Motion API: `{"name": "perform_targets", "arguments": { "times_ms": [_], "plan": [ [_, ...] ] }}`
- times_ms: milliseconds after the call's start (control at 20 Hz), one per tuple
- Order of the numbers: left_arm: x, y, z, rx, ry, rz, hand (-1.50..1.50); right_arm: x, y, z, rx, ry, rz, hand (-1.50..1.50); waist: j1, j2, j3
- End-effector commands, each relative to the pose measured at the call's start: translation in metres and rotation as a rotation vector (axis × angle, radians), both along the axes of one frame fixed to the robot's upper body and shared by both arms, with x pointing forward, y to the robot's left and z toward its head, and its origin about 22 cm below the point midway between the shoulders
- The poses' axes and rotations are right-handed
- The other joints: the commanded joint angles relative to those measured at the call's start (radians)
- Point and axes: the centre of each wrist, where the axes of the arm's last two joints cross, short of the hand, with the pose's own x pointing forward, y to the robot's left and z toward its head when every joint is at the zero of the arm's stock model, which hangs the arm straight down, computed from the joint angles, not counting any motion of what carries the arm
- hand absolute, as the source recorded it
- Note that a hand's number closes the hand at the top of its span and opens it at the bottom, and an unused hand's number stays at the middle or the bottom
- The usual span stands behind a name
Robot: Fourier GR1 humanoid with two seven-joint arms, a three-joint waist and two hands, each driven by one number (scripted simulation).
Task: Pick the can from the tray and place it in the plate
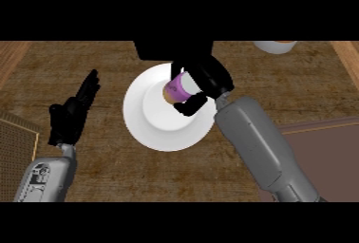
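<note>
While the brown, rough-grained wooden surface (140, 180) is filling most of the head view, several other things are lying around its edges: a pale round object (275, 46), cut off by the frame, is showing at the upper right, a dark brownish flat tray with a lighter rim (329, 147) is sitting at the right side beneath the right forearm, a tan mesh-textured panel (15, 140) is showing at the left edge, and a black block (172, 50) is sitting at the top centre, just behind the plate. Nothing is standing between the can and the plate. At the centre, the round white plate with a raised inner ring (165, 130) is resting on the surface, and the small can with a purple and white label and a tan end (178, 89) is lying tilted over the plate's upper part. The black right hand (203, 78) is curling its fingers and thumb round the can, hiding much of it, so whether the can is touching the plate cannot be told. Faint marks are showing on the can's label, but they are too small to read. The black left hand (72, 111) is resting at the left, fingers straight and pointing up, well apart from the plate.
</note>
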Motion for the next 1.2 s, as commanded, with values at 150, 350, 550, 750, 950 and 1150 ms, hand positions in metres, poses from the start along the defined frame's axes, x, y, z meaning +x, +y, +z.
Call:
{"name": "perform_targets", "arguments": {
  "times_ms": [150,350,550,750,950,1150],
  "plan": [
    [0.013,-0.007,0.006,-0.001,0.001,-0.035,0.00,0.006,0.031,-0.038,-0.227,0.019,-0.047,1.50,0.017,0.007,0.000],
    [0.009,-0.012,0.005,-0.008,-0.017,-0.041,0.00,0.010,0.030,-0.050,-0.125,0.185,-0.106,-1.50,0.037,0.008,0.000],
    [0.020,-0.029,0.004,0.009,-0.007,-0.073,0.00,0.002,0.024,-0.076,-0.036,0.219,-0.134,-1.50,0.062,0.018,0.001],
    [0.024,-0.027,0.006,0.008,-0.008,-0.049,0.00,0.000,0.031,-0.071,0.065,0.255,-0.063,-1.50,0.048,0.013,0.001],
    [0.018,-0.018,0.010,-0.010,-0.012,-0.065,0.00,-0.002,0.030,-0.063,0.307,0.278,-0.069,-1.50,0.052,0.011,0.002],
    [0.003,-0.015,-0.011,0.006,-0.002,-0.002,0.00,0.008,0.011,-0.064,0.496,0.260,-0.159,-1.50,0.015,0.003,0.001]
  ]
}}
